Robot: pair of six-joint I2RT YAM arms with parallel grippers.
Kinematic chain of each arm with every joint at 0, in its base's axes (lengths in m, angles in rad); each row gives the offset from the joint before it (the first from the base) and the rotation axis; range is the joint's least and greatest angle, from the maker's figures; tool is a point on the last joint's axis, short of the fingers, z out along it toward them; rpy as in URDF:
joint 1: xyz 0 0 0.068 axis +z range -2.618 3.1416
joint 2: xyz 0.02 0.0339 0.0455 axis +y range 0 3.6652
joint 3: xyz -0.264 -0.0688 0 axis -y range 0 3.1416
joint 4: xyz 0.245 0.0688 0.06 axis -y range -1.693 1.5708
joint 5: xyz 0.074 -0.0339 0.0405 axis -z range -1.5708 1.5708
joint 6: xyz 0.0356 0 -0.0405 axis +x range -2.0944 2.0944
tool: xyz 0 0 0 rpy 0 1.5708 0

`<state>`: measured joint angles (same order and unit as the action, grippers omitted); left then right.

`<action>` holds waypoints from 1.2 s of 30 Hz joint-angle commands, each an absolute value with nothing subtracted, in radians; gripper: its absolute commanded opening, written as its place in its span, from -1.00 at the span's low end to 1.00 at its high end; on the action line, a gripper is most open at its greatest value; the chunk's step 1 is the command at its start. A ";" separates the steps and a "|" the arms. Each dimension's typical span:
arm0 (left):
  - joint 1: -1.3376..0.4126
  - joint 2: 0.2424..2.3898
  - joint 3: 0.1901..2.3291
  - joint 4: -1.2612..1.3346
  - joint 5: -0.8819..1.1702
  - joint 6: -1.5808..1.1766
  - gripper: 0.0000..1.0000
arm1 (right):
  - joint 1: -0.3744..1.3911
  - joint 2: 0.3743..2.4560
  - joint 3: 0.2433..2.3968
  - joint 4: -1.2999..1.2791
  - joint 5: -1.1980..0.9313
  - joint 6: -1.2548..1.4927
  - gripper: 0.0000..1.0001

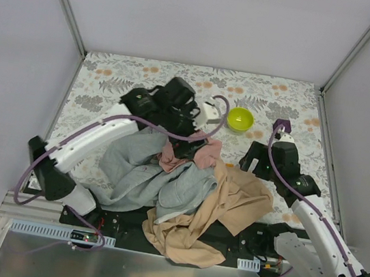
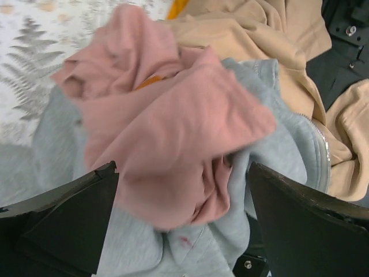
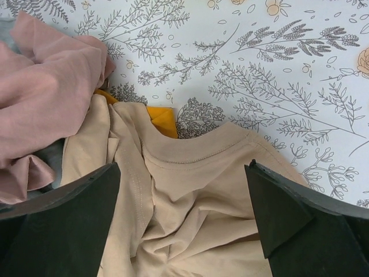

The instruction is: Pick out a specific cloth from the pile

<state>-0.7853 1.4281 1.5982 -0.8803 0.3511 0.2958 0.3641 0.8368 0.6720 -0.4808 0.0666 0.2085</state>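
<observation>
I hold nothing yet: left gripper (image 2: pixel 181 173) and right gripper (image 3: pixel 181 167) both gape wide and empty over the pile (image 1: pixel 184 193), where the cloth (image 3: pixel 162 119) peeks out, mostly buried between pink cloth (image 3: pixel 46 86) and tan garment (image 3: pixel 190 196).

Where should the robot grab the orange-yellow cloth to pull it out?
Pinch the orange-yellow cloth by its bare corner poking onto the table, coming from the open table side. The tan garment and pink cloth cover the rest, so probably only that corner is free.
</observation>
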 commanded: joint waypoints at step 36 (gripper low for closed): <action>-0.191 1.034 1.142 -1.124 -0.410 0.650 -1.00 | 0.661 0.976 0.877 -0.466 -0.184 0.101 0.99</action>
<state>-0.3187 1.0088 1.3041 -1.0500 -0.2729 0.5159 0.5674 0.9588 0.8055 -0.4686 -0.2150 0.1665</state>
